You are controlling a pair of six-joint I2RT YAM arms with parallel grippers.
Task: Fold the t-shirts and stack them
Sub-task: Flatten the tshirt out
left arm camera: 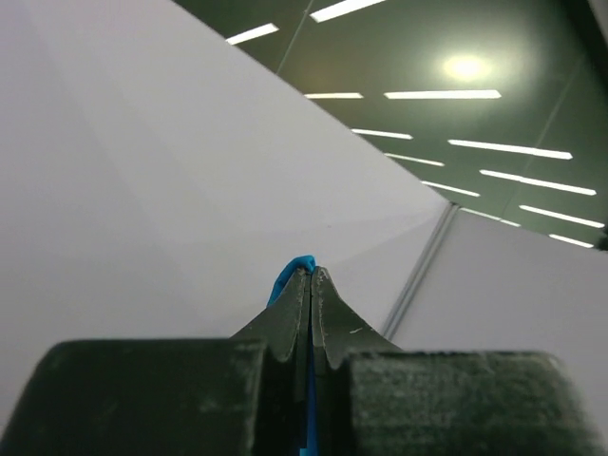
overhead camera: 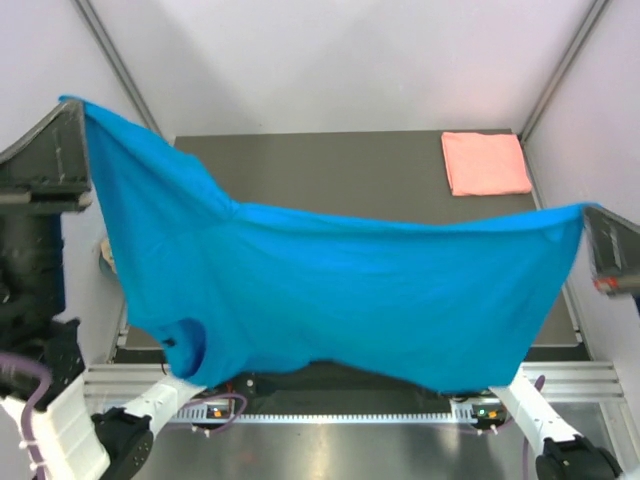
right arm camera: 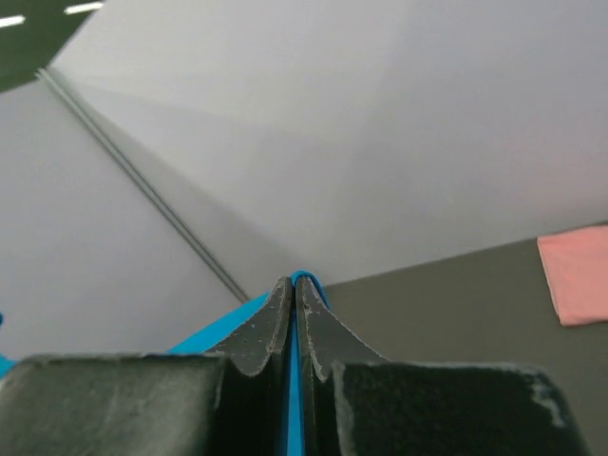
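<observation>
Bright blue cloth t-shirt [overhead camera: 340, 290]: I am holding it spread in the air over the dark table [overhead camera: 330, 165], its middle sagging.
Left gripper [left arm camera: 311, 277]: clamping one top corner.
Right gripper [right arm camera: 293, 283]: clamping the other corner.
Salmon pink cloth t-shirt [overhead camera: 485, 163]: lying folded at the table's far right.

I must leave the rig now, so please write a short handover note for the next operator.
Left gripper: shut on one end of the bright blue cloth t-shirt.
Right gripper: shut on its other end.
The shirt hangs spread between them above the dark table, unfolded.
Done: salmon pink cloth t-shirt lies folded at the table's far right corner.
Left: fold the blue one, stack both.
</observation>
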